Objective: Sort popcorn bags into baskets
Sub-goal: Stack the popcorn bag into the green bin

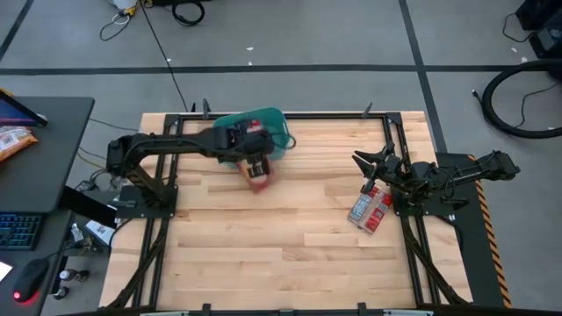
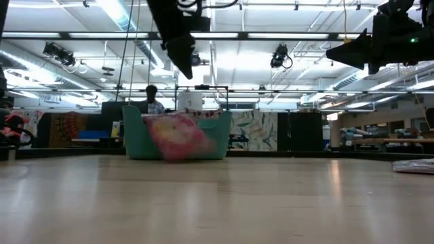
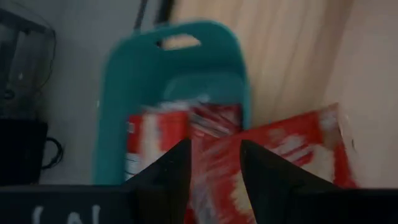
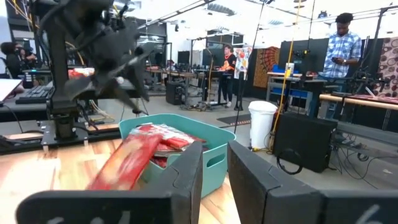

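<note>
Left gripper (image 1: 255,169) sits over the near edge of the teal basket (image 1: 272,118) at the table's far side, fingers (image 3: 171,171) apart with a clear gap. A red popcorn bag (image 1: 259,181) is below and just beyond them, loose, blurred, tilted against the basket's outer wall; from the low view it overlaps the basket front (image 2: 139,139). Whether it still touches a fingertip cannot be told. More red bags (image 4: 165,137) lie inside the basket. Right gripper (image 1: 367,162) waits well apart on the table's right side, raised, fingers (image 4: 186,177) parted with nothing between them; a small stack of bags (image 1: 370,209) lies on the wood just beside that arm. Light plank tabletop (image 1: 290,237). Beyond: workshop hall, benches, a white bin (image 4: 261,123), a person in a checked shirt (image 4: 343,43) standing.
</note>
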Robot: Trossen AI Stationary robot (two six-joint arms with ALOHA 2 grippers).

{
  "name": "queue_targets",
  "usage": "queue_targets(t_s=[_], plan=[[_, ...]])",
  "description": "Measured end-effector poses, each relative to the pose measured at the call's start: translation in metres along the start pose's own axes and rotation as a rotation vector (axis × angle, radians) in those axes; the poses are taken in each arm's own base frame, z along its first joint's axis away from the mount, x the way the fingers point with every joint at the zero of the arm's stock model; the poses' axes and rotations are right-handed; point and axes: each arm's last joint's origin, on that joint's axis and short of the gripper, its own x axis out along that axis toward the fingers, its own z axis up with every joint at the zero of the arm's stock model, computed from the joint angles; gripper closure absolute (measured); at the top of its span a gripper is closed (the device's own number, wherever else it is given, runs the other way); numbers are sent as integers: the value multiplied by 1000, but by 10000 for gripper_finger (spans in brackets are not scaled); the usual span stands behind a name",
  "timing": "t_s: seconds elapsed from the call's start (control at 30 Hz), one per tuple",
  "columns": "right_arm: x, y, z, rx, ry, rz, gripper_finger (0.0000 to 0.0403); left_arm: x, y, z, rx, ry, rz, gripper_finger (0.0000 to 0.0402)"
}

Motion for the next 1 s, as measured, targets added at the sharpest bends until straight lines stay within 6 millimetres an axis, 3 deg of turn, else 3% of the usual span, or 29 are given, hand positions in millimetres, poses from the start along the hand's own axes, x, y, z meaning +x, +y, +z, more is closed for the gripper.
queue_targets(t_s=[0.23,0.37,0.7,1.0], plan=[[0,0,0,0,0,0,322,22,-39,-37,72,7,-39,260],[0,0,0,1,-1,1,322,27,-56,-49,93,-15,-79,260],[0,0,0,0,0,1,322,18,-83,-51,98,-65,-430,260],[0,0,0,0,0,0,322,6,-101,-56,-12,-9,-533,260]])
